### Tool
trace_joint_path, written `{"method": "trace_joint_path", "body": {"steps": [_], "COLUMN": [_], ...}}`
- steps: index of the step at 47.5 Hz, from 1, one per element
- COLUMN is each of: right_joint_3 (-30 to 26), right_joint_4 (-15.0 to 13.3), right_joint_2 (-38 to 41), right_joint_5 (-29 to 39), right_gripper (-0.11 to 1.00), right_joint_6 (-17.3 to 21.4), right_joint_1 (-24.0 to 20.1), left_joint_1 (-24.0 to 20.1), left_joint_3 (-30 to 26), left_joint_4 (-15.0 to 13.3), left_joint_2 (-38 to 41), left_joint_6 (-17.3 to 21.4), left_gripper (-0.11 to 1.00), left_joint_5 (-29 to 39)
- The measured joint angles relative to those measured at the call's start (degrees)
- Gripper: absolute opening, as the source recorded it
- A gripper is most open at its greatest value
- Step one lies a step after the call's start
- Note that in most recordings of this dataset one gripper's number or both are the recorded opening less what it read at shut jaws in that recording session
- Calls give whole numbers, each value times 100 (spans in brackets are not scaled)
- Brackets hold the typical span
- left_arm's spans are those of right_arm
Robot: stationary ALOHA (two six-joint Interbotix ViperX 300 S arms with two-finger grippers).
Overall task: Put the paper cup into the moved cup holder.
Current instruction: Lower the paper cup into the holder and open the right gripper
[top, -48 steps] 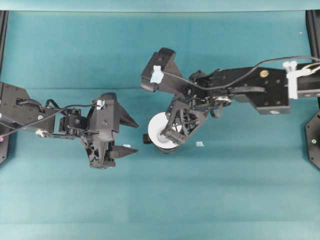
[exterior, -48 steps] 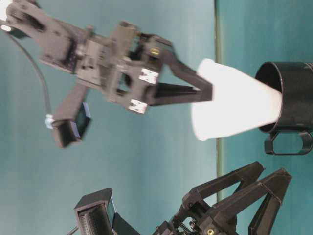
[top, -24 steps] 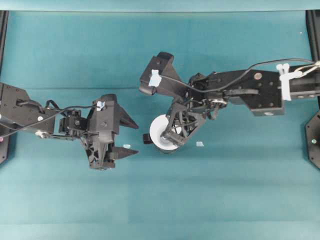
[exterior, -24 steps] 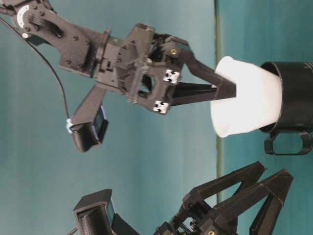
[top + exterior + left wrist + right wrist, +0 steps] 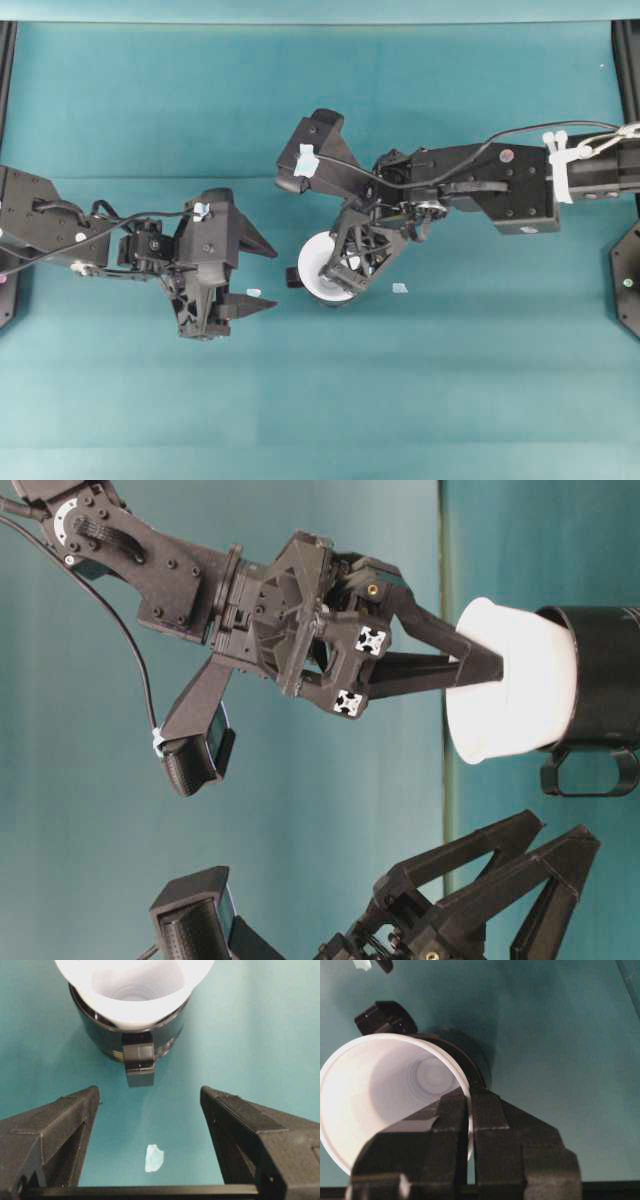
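the teal cloth surface [image 5: 420,400] carries the glossy black cup holder [image 5: 112,1035]. the smooth white conical paper cup [image 5: 385,1095] sits in it, its rim pinched between the right fingers [image 5: 492,1125]. the left fingers [image 5: 55,1130] stand spread beside it, holding nothing.

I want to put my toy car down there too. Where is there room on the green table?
There is bare green cloth along the near edge, below both arms, and along the far edge, above the left gripper. The middle is crowded: the right gripper pinches the paper cup in the black cup holder.
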State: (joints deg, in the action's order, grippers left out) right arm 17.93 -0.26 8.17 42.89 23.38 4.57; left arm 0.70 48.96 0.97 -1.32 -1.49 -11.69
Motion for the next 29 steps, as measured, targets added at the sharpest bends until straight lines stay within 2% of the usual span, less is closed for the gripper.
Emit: {"method": "trace_joint_path", "body": {"steps": [6, 10, 16, 23, 26, 29], "right_joint_3": [0, 0, 0, 0, 0, 0], "right_joint_4": [9, 0, 0, 0, 9, 0], "right_joint_2": [0, 0, 0, 0, 0, 0], "right_joint_5": [-26, -26, -18, -26, -35, -35], "right_gripper": [9, 19, 44, 83, 92, 93], "right_joint_6": [0, 0, -9, 0, 0, 0], "right_joint_1": [9, 0, 0, 0, 0, 0], "left_joint_1": [9, 9, 9, 9, 9, 9], "left_joint_3": [0, 0, 0, 0, 0, 0], "left_joint_4": [-9, 0, -9, 0, -9, -9], "left_joint_2": [0, 0, 0, 0, 0, 0], "left_joint_6": [0, 0, 0, 0, 0, 0], "left_gripper": [82, 82, 82, 82, 82, 82], "left_joint_5": [0, 0, 0, -9, 0, 0]}}
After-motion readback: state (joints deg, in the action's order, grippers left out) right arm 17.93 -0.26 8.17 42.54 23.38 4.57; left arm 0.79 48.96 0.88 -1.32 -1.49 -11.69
